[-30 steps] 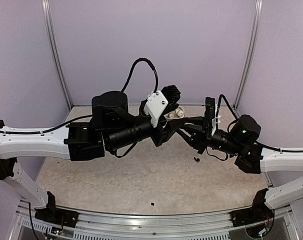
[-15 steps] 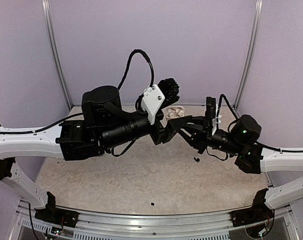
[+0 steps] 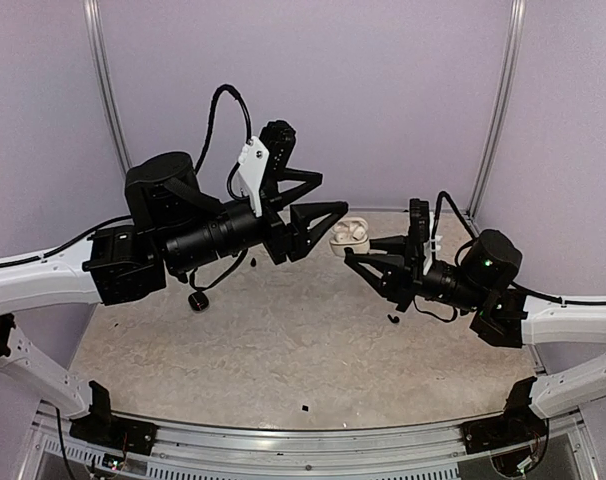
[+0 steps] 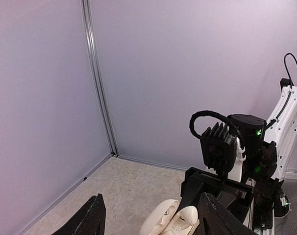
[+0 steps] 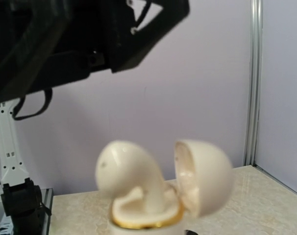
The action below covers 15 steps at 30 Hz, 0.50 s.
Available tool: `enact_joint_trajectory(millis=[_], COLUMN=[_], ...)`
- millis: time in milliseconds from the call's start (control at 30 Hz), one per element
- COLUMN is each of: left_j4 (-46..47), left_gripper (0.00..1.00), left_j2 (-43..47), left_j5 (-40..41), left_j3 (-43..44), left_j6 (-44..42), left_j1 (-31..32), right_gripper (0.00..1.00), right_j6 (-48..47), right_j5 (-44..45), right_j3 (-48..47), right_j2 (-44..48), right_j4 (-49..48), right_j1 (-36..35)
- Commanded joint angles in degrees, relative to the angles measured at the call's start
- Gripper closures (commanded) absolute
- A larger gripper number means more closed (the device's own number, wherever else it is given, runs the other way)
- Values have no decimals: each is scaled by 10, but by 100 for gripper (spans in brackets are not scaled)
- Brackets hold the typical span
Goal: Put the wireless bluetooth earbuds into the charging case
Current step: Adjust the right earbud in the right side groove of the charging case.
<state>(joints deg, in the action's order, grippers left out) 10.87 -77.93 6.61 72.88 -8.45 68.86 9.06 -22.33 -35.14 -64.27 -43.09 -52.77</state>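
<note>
The right gripper (image 3: 357, 249) was clamped on the base of the charging case (image 3: 351, 236), holding it above the table (image 3: 283, 350). The case was a glossy white, rounded plastic shell with a gold-coloured inner rim, and its domed lid (image 5: 202, 178) stood hinged open. Two smooth, bulbous white earbuds (image 5: 129, 169) sat stem-down in the case. The left gripper (image 3: 333, 192), matte black with wedge-shaped fingers, hung beside the case with its jaws apart and empty. A small black object (image 3: 393, 318) lay on the speckled beige table.

No legible text, label, brand or number on anything visible.
</note>
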Motion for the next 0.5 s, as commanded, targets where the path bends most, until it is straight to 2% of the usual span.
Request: enact_joint_trajectory(millis=[0, 167, 467], left_j4=[-21, -40, -68], left_gripper=[35, 34, 28], left_j2=[13, 6, -27], left_j5=[-74, -105, -100], left_j3=[-10, -5, 16], left_j6=[39, 52, 58], left_j1=[-13, -21, -25], right_gripper=[100, 100, 100], right_j6=[-7, -5, -4], right_j5=[-10, -13, -17], right_j3=[-8, -14, -19], right_j2=[8, 3, 0], right_j4=[4, 6, 10], right_j1=[-7, -8, -11])
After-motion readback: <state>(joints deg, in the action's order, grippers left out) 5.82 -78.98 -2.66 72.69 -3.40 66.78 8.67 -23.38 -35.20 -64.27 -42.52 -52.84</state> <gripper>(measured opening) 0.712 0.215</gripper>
